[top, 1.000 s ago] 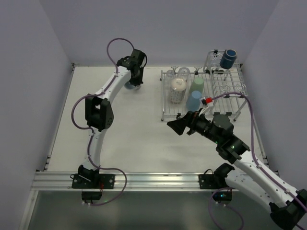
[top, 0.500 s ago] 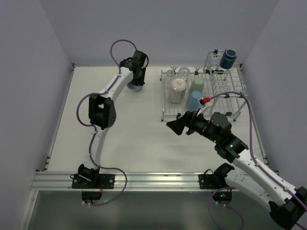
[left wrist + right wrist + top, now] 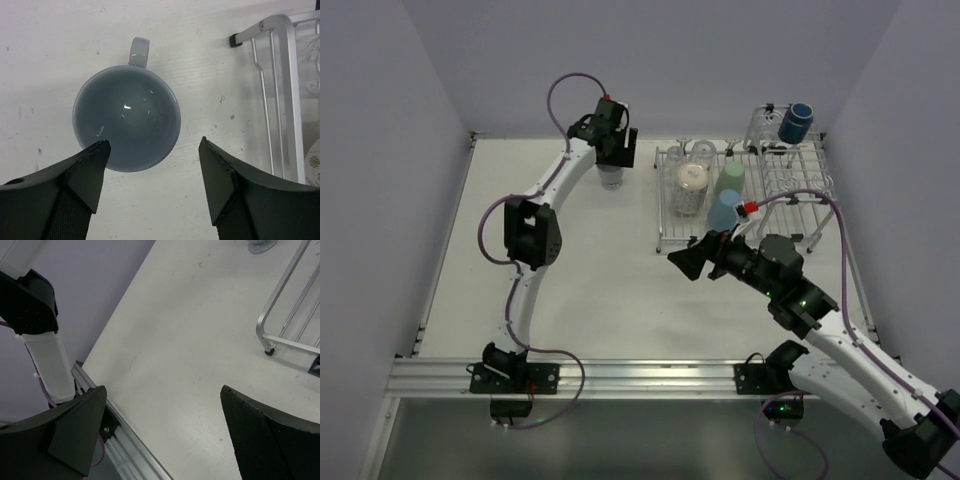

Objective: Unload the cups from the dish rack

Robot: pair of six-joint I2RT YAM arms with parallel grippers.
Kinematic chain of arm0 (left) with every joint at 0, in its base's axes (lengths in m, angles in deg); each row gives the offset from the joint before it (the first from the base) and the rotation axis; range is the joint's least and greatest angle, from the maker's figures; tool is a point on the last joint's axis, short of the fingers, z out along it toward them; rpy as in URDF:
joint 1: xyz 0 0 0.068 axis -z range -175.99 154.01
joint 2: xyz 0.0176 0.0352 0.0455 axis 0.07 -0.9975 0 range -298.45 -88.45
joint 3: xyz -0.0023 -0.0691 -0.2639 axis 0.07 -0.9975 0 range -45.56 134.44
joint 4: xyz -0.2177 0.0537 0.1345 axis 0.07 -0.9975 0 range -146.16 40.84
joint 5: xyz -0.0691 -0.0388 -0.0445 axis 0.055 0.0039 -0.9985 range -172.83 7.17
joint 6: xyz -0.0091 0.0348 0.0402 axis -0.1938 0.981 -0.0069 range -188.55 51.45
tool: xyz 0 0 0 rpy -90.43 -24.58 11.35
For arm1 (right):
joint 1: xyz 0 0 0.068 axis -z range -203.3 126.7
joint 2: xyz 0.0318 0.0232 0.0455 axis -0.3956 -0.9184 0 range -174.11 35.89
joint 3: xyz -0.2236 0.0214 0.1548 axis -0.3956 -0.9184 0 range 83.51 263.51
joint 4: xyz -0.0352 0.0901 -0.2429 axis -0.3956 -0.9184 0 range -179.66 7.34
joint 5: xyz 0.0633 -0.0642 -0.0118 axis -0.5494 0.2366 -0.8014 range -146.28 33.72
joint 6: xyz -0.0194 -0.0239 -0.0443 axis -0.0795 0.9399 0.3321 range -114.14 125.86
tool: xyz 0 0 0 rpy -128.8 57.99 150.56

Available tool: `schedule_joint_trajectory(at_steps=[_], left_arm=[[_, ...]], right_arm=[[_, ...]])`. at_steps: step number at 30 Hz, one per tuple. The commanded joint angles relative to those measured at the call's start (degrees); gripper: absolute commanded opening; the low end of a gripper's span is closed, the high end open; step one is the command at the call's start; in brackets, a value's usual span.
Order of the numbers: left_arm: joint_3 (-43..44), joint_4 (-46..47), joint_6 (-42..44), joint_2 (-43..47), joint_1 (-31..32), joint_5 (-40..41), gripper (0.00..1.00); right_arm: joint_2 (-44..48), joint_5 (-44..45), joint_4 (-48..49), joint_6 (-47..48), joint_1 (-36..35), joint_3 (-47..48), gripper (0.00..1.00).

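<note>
**Mug set down, rack yet to clear:** Your left tool (image 3: 152,145) hangs over a grey-blue mug (image 3: 127,118), its fingers spread wide to either side of the rim and gripping nothing. The mug stands upright on the worktop (image 3: 600,280), long axis vertical and mouth open to the lens. Its handle (image 3: 139,50) points to the top edge of the left wrist view.

Only that view shows the handle and the bare inside. From the top camera the mug is largely hidden under the tool, at the far side of the worktop, near the left end of the dish rack (image 3: 800,190) but apart from it.

The top camera alone shows the rack's load: a pale green tumbler (image 3: 731,176), a light blue tumbler (image 3: 723,210) and clear glasses (image 3: 690,190) on the tray, and a navy mug (image 3: 796,122) in the raised basket.

Your right tool (image 3: 685,262), fingers likewise parted and empty, hovers by the rack's near left corner.

The worktop is white and flecked with small marks. Pale lilac walls (image 3: 670,60) close it in, and a metal rail (image 3: 620,375) edges the near side.
</note>
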Motion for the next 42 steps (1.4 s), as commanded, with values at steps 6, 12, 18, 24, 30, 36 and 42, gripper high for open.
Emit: schedule_joint_trajectory(at_steps=[6, 12, 18, 24, 30, 36, 42], left_arm=[[-3.61, 16.11, 0.35, 16.40, -0.44, -4.03, 1.00], [-16.42, 29.73, -3.41, 35.37, -0.44, -7.72, 1.00], [-52.80, 45.64, -17.92, 62.35, 0.79, -20.20, 1.00], [-76.20, 40.06, -16.00, 85.30, 1.40, -21.45, 1.00], [-87.28, 33.27, -9.50, 99.29, 1.40, -19.78, 1.00], [-91.68, 32.82, -4.93, 103.78, 1.40, -16.70, 1.00], [-93.27, 34.23, -3.07, 103.26, 1.40, -16.26, 1.00]], right_arm=[[-2.82, 12.55, -6.09, 7.61, -0.25, 8.83, 0.99], [-9.67, 28.01, -11.62, 12.62, -0.16, 15.15, 0.99], [-20.39, 40.59, -12.15, 15.00, 0.71, 20.25, 0.99], [-27.43, 44.82, -12.07, 14.74, 3.88, 24.04, 0.99], [-33.14, 46.83, -11.98, 13.77, 6.51, 26.41, 0.98], [-38.24, 46.31, -11.98, 12.45, 8.89, 28.00, 0.96], [-40.26, 46.40, -11.02, 11.66, 10.65, 27.30, 0.95]])
